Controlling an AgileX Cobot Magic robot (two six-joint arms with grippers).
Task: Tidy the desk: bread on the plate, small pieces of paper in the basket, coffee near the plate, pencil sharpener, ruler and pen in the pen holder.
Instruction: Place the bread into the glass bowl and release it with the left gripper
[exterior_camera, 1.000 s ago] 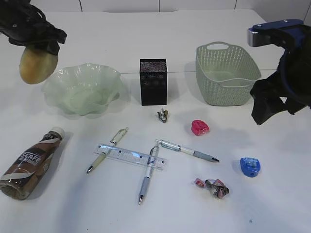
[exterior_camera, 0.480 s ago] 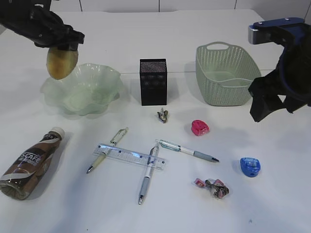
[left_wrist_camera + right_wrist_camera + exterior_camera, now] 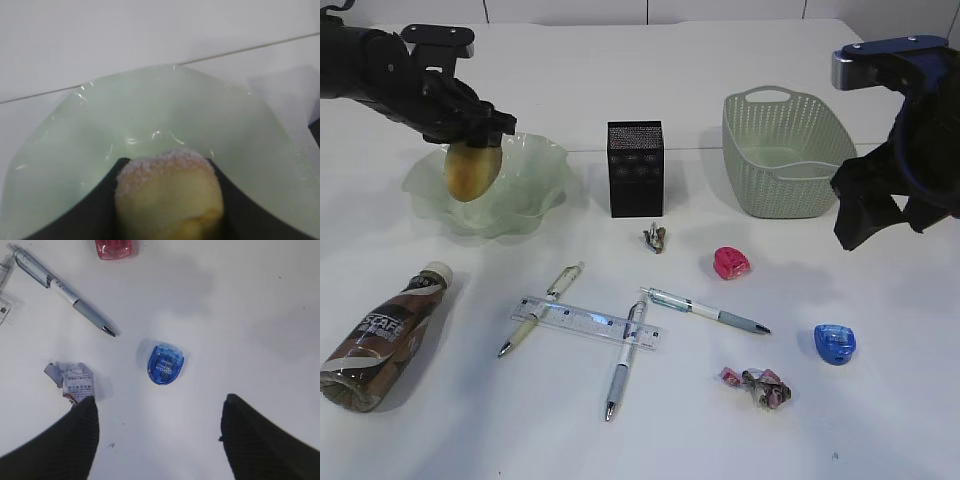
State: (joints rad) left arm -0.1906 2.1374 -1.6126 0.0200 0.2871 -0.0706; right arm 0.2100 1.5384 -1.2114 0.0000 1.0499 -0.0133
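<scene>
left gripper [image 3: 470, 140]: clamped on the bread roll [image 3: 472, 170], jaws pressed against both sides of it, hanging right over the plate at about 10 o'clock on the desk
bread roll: not down on the plate, held just above the hollow; the left wrist view shows its sugary top [image 3: 167, 192] wedged between the two dark fingers [image 3: 100, 205]
plate [image 3: 535, 195]: wavy pale-green glass one, more of a bowl really, at 10 o'clock
right gripper [image 3: 160, 435]: jaws wide apart, holding nothing, hovering over the 3 o'clock side of the desk with the blue pencil sharpener [image 3: 165, 364] on the table beyond its fingers
blue pencil sharpener: on the table at roughly 4 o'clock [image 3: 835, 343], nothing touching it
red pencil sharpener [image 3: 731, 263]: near the middle, a bit toward 2 o'clock, in front of the basket
basket [image 3: 788, 150]: green plastic mesh, at 1-2 o'clock, no paper showing inside it
pen holder [image 3: 636, 168]: black mesh box at 12 o'clock, between plate and basket
paper bits: one small wad [image 3: 655, 237] just in front of the pen holder, a bigger crumpled one [image 3: 756, 386] at 5 o'clock
ruler [image 3: 588, 322]: clear, lying across two pens, the pale-green one [image 3: 540, 308] and the silver one [image 3: 624, 360], around 6-7 o'clock
third pen [image 3: 705, 310]: on its own just right of the ruler, near centre
coffee bottle [image 3: 385, 335]: lying on its side at 8 o'clock, well apart from the plate
</scene>
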